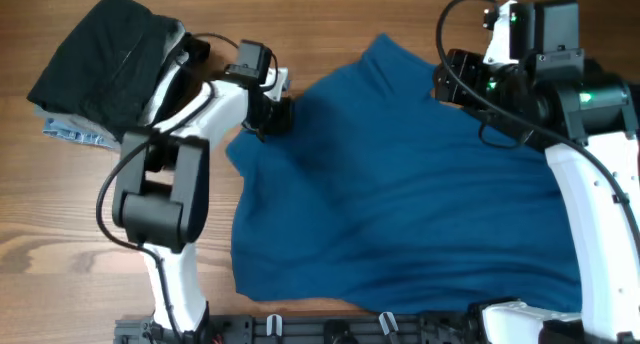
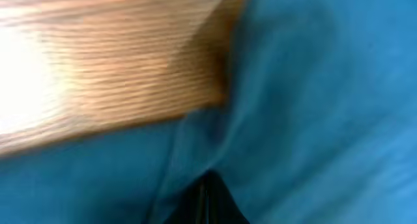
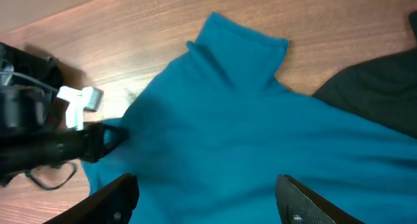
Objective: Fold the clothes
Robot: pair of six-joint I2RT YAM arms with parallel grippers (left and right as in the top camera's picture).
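Note:
A large royal-blue shirt point(image 1: 400, 194) lies spread and rumpled across the middle and right of the table. My left gripper point(image 1: 276, 115) is shut on the shirt's left edge; in the left wrist view point(image 2: 208, 198) blue cloth point(image 2: 313, 107) is pinched between the closed fingers. My right gripper point(image 1: 455, 79) is open above the shirt's upper right part; in the right wrist view point(image 3: 208, 198) its fingers stand wide apart over the blue cloth point(image 3: 247, 120), holding nothing. A black garment point(image 1: 105, 59) lies piled at the far left on pale-blue patterned pieces point(image 1: 70, 132).
Bare wooden table point(image 1: 60, 254) lies left of and behind the shirt. A dark rail point(image 1: 330, 329) runs along the near edge. The left arm point(image 3: 39, 146) shows in the right wrist view.

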